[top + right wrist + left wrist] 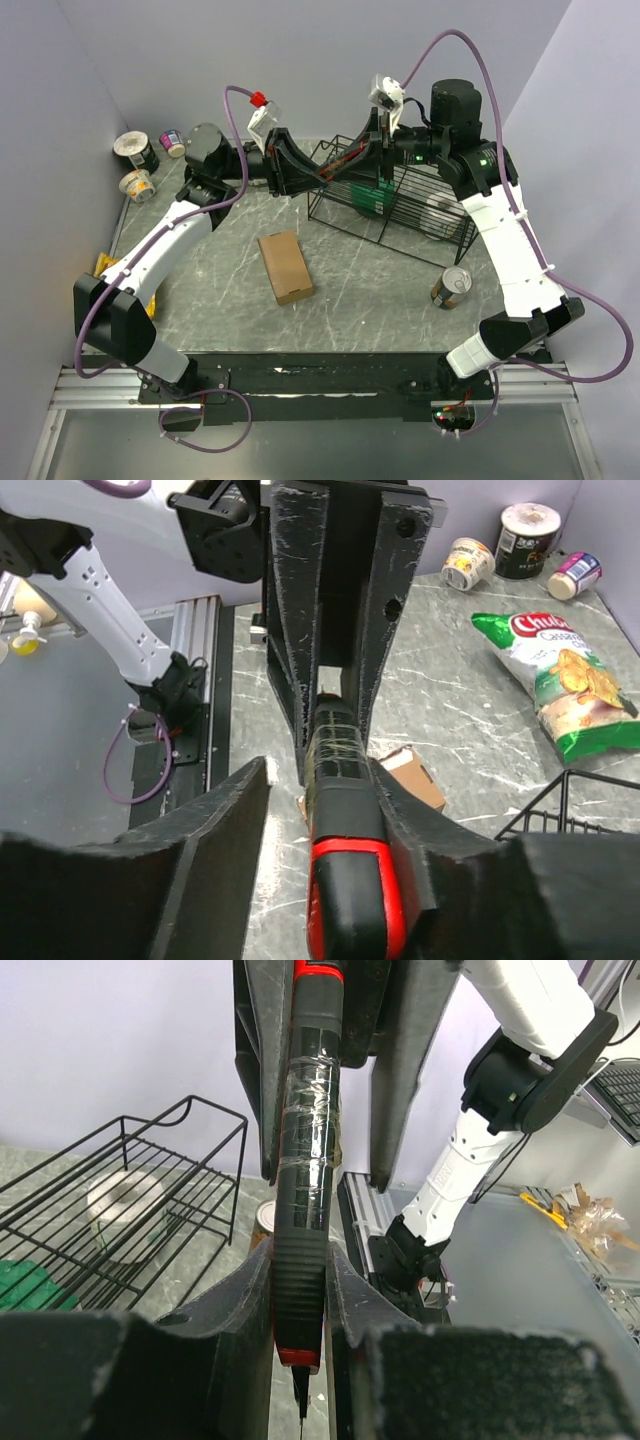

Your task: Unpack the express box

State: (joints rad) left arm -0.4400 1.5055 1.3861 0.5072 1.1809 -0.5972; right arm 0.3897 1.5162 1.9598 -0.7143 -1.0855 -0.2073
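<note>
Aloft, clamped a taped tool [302, 1160] in the left fingers [300, 1270]; straddled its red end with half-spread right fingers [320, 780], box [285, 266] below.

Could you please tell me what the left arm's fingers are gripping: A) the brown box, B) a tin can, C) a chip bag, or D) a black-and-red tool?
D: the left fingers clamp a slim black tool with red ends, seen in the left wrist view.

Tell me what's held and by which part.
Left gripper pinches a black tool by its ribbed section near the tip; right gripper is open around its other end.
</note>
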